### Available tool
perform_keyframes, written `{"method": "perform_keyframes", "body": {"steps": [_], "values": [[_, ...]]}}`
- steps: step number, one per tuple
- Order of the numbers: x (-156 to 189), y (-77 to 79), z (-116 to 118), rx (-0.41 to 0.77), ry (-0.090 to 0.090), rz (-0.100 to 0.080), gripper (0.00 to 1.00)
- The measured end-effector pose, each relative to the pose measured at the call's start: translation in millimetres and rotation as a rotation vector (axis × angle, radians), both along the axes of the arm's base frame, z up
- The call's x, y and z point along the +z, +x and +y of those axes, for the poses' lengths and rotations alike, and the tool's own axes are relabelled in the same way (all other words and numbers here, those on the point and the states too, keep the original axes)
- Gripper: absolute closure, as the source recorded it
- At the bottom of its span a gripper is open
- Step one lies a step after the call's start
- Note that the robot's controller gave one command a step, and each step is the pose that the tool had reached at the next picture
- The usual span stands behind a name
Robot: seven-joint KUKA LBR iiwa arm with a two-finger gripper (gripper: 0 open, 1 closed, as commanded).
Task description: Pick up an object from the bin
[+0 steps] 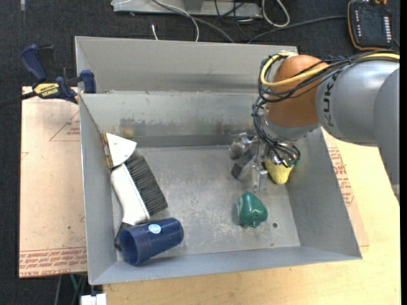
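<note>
The tool hangs low in the right half of the grey bin, close to a green lump and right beside a yellow thing. Over at the left lie a white brush with dark bristles and a blue cup on its side.

The grey sheet-metal bin is matt and dull. Its floor is scuffed and flecked with fine scratches, and its back wall is streaked with darker rub marks. Against the bin's left wall lies a white plastic hand brush, smooth and slightly glossy, with a pad of coarse dark bristles. In the bin's front left corner, a dark blue plastic cup has a smooth satin skin. Right of the bin's middle, a green lump has a soft sheen, like rubber or plastic. The tool is bare, dull grey metal. Just beside it, a small yellow thing looks like smooth plastic. The orange wrist cover is matt.
</note>
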State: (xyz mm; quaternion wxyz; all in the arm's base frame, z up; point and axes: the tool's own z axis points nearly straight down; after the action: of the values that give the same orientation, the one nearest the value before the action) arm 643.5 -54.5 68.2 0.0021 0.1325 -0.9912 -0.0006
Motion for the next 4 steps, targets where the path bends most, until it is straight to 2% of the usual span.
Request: {"method": "perform_keyframes", "body": {"steps": [1,2,3,4], "values": [[54.9,6.9,4.1,0.095,0.001,-0.013,0.00],[31.7,8.3,-16.0,0.078,0.003,0.001,0.00],[1.0,6.2,-5.9,0.213,0.004,-0.012,0.00],[2.0,2.9,-4.3,0.210,0.005,-0.004,1.00]]}}
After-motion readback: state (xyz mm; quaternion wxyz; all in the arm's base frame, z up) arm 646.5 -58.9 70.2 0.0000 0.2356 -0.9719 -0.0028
